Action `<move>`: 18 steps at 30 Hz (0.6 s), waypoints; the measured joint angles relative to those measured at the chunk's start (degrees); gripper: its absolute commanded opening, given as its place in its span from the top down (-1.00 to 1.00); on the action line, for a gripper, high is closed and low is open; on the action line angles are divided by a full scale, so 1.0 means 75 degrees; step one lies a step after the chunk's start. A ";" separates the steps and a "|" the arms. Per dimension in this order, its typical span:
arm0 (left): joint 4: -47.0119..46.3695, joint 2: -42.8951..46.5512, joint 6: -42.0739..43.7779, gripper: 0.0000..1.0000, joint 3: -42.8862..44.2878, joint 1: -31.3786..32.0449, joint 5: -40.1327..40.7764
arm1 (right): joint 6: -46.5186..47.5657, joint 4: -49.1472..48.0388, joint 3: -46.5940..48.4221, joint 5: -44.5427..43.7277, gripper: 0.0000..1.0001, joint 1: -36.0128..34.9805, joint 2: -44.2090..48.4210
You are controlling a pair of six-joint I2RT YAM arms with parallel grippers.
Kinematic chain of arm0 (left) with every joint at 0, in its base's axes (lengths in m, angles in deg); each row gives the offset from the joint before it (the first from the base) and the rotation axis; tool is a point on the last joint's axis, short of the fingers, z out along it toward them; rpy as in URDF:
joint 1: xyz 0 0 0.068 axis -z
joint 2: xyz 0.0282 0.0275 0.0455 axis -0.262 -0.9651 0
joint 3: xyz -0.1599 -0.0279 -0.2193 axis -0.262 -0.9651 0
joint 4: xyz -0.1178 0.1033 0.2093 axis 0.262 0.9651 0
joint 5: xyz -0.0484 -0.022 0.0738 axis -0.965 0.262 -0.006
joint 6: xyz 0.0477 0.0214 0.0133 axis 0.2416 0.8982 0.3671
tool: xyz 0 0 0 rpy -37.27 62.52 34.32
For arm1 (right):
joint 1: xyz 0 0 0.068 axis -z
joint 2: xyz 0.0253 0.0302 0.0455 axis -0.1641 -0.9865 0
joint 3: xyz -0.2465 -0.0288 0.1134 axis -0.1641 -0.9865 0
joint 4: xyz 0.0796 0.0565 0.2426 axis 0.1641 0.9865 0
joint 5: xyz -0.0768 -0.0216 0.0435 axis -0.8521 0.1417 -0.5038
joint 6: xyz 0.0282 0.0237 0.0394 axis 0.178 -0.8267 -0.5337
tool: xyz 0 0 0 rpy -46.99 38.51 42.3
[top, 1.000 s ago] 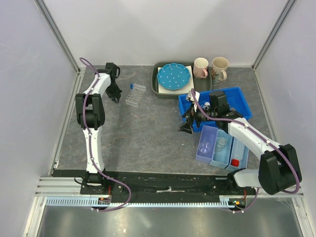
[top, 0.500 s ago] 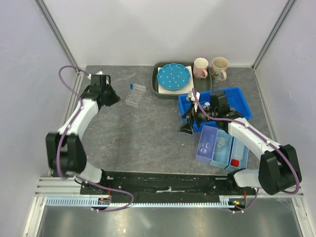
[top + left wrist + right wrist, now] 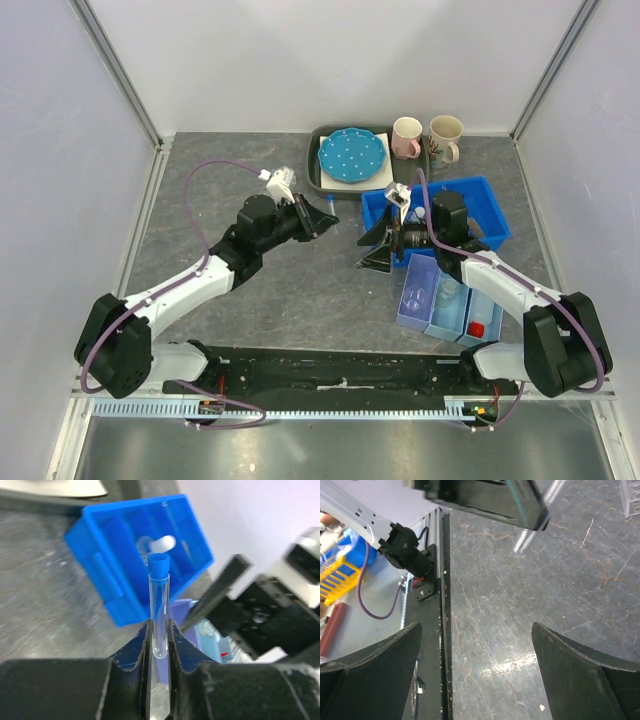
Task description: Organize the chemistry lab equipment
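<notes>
My left gripper [image 3: 328, 214] reaches across the middle of the table toward the blue bin [image 3: 488, 205]. In the left wrist view it [image 3: 159, 626] is shut on a clear blue-capped tube [image 3: 159, 607], held upright with the blue bin [image 3: 115, 545] behind it. My right gripper [image 3: 374, 252] hangs open and empty just left of the blue bin, its jaws wide apart over bare table [image 3: 480, 680]. Glass flasks [image 3: 417, 294] lie in a lavender bin, and a red-capped bottle [image 3: 476, 328] lies in the far right bin. The tube rack is hidden behind my left wrist in the top view.
A dark tray [image 3: 318, 175] at the back holds the blue dotted plate [image 3: 351, 155]. Two mugs [image 3: 406, 137] [image 3: 446, 136] stand beside it. The lavender bin [image 3: 413, 315] and light blue bins [image 3: 447, 318] sit at front right. My left gripper [image 3: 485, 500] hangs close beside the right one.
My left arm has swung from the back left by the rack to the middle, carrying the blue-capped tube toward the blue bin. My right gripper has barely moved.
</notes>
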 measured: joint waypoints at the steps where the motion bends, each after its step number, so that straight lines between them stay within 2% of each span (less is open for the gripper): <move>1: -0.0262 0.0000 -0.0079 0.77 0.0000 0.0224 0.0111 | -0.0280 -0.0233 -0.0070 -0.0009 -0.96 0.0003 -0.0064; 4: -0.0877 0.0000 -0.0216 0.77 0.0000 0.0667 0.0452 | -0.0941 -0.0685 -0.0108 -0.0195 -0.96 0.0032 -0.0233; 10: -0.1425 -0.0149 -0.0341 0.77 0.0000 0.1180 0.1011 | -0.1804 -0.1163 -0.0117 -0.0589 -0.81 0.0131 -0.0329; 18: -0.1530 -0.0373 -0.0373 0.77 0.0000 0.1533 0.1341 | -0.2591 -0.1772 -0.0172 -0.0644 -0.28 0.0146 -0.0440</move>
